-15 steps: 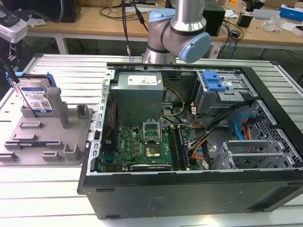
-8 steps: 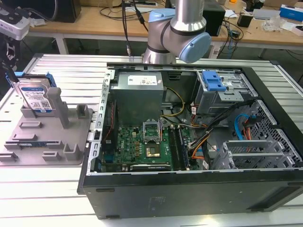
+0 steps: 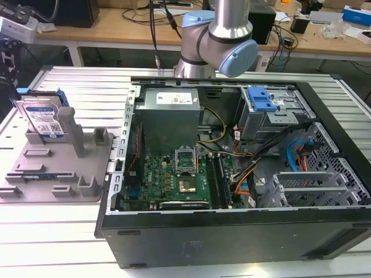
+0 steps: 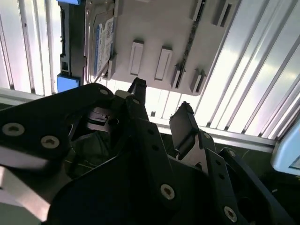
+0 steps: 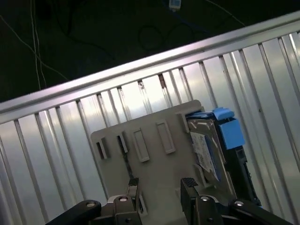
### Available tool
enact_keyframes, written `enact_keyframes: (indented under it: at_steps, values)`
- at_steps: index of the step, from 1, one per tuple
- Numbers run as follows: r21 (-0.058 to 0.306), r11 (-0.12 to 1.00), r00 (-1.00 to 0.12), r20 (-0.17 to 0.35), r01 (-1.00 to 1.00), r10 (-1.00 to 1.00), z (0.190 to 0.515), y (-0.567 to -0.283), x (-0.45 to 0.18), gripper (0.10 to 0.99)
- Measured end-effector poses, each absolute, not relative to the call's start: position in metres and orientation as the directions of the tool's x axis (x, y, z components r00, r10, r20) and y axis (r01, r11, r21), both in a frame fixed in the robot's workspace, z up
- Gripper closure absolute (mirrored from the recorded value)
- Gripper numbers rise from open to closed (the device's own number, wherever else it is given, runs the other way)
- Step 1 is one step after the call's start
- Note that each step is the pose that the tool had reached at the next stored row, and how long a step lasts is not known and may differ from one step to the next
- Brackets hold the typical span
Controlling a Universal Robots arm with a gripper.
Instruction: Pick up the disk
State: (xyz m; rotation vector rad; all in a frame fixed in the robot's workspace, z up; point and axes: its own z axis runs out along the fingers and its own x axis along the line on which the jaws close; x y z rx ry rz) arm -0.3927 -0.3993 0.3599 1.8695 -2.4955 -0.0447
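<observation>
The disk (image 3: 42,119) is a silver-grey hard drive with a white-and-blue label and blue side rails. It stands on edge in the grey slotted fixture tray (image 3: 64,174) at the exterior view's left. Both wrist views look down on the tray (image 5: 140,140) (image 4: 154,28) with the disk (image 5: 206,145) (image 4: 101,42) at one end of it. My gripper (image 5: 161,183) (image 4: 161,97) hangs open above the tray, apart from the disk, with nothing between its fingers. The arm (image 3: 217,35) rises behind the computer case.
An open computer case (image 3: 232,174) lies on the ribbed metal table (image 3: 75,87), right of the tray. Inside it are a blue-handled drive cage (image 3: 261,98), a motherboard and cables. Cluttered wooden benches (image 3: 324,40) stand behind.
</observation>
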Motion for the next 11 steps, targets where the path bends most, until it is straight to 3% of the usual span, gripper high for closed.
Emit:
enact_keyframes:
  at_steps: [7, 11]
  values:
    - [0.037, 0.123, -0.123, 0.001, -0.992, -0.992, 0.3597, -0.3993, -0.3927, 0.604]
    - [0.036, 0.111, -0.111, 0.001, -0.993, -0.994, 0.3597, -0.3992, -0.3950, 0.604]
